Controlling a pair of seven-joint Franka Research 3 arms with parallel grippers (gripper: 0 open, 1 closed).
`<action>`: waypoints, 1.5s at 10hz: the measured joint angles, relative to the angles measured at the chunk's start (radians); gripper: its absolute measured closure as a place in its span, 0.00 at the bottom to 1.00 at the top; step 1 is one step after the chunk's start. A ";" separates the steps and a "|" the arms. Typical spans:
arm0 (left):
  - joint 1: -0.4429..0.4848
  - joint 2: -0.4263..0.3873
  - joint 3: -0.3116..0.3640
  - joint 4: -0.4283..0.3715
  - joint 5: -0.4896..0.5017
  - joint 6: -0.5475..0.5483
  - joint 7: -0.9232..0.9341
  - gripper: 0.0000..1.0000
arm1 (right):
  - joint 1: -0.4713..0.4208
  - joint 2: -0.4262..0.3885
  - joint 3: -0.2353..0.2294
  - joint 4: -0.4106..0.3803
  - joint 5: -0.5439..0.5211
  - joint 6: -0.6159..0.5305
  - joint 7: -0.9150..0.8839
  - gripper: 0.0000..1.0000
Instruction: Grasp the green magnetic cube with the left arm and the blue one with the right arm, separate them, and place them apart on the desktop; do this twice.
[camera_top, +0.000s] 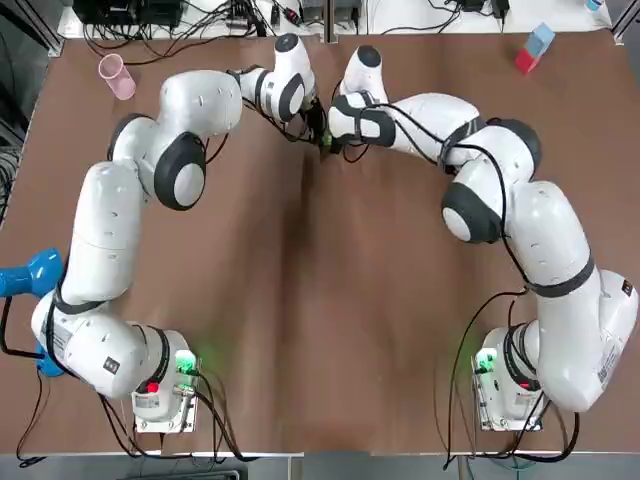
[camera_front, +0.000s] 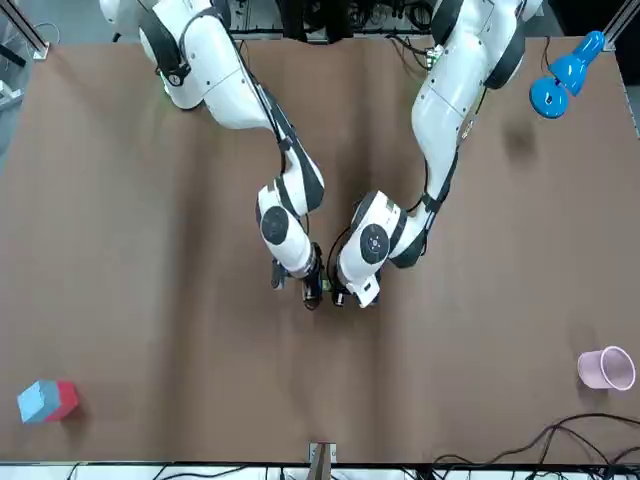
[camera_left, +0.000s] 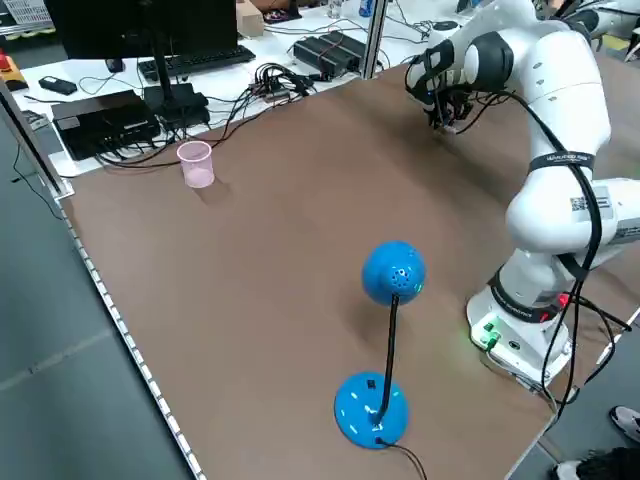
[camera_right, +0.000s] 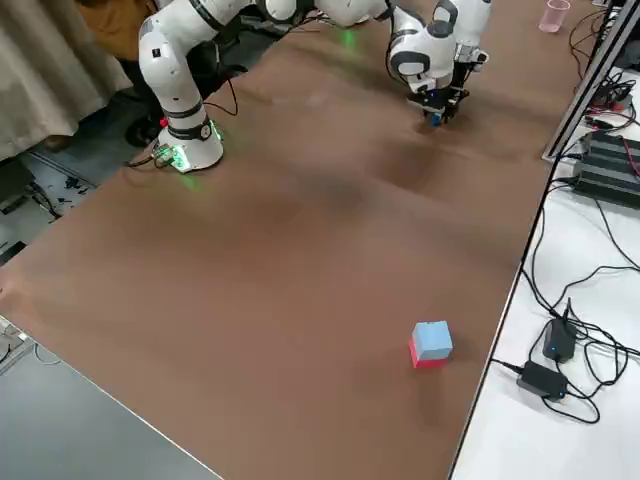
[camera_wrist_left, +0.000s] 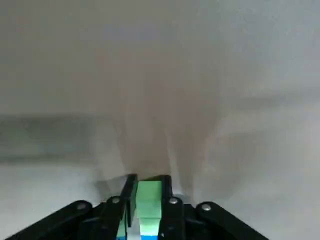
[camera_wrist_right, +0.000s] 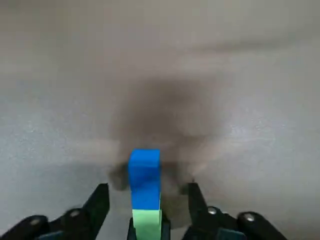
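Beneath everything, a matte brown table (camera_top: 320, 330), flat and faintly mottled. Nearest, at 8 o'clock by its edge: a glossy blue lamp (camera_left: 393, 272), ball head on a thin black stem over a round base. Farther out, near 12 o'clock: two glossy white arms bent inward, wrists almost meeting. There, the left gripper (camera_wrist_left: 148, 184), black fingers pinched flat against two opposite faces of the green cube (camera_wrist_left: 149, 196). Beside it, the right gripper (camera_wrist_right: 146, 192), fingers spread wide, a clear gap either side of the blue cube (camera_wrist_right: 144, 175), touching neither face. Small, smooth, sharp-edged pieces in saturated colours, stuck face to face as one two-tone bar. Not resting on the table but lifted. Farthest, at 10 o'clock, a translucent pink cup (camera_top: 116, 76); at 1 o'clock, a red-and-light-blue block pair (camera_top: 533, 50), also joined.
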 joint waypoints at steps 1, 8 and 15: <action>0.000 0.000 0.000 0.000 0.000 0.000 0.002 0.77 | 0.000 0.001 0.000 0.001 0.000 0.001 0.000 0.36; 0.001 0.000 0.002 0.002 0.000 0.000 0.004 0.77 | -0.001 0.002 -0.001 0.005 0.002 0.020 0.002 0.76; 0.040 -0.019 0.009 0.018 0.035 -0.001 0.032 0.77 | -0.005 0.002 -0.006 0.005 0.002 0.022 0.002 0.76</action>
